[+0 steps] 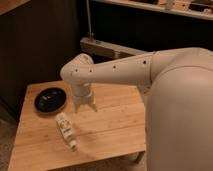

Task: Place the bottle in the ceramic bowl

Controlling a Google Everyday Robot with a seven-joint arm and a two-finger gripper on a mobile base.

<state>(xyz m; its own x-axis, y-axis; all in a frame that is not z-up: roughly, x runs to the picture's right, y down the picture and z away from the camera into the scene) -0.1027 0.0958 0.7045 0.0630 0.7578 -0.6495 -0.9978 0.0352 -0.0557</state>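
Observation:
The bottle [65, 129] is small and white with a printed label, and it lies on its side on the wooden table [115, 127], its narrow cap pointing toward the front edge. The ceramic bowl [50, 99] is black, shallow and glossy, and it sits at the table's back left with nothing in it. My gripper [85, 107] points down over the table, just right of the bowl and just behind the bottle. It is open, its fingers spread with nothing between them. The white arm reaches in from the right.
The small table's front edge runs near the bottom of the view, with its left edge close to the bowl. A dark cabinet wall [40, 45] stands behind. A grey metal frame [107, 48] and a shelf [165, 7] lie at the back right.

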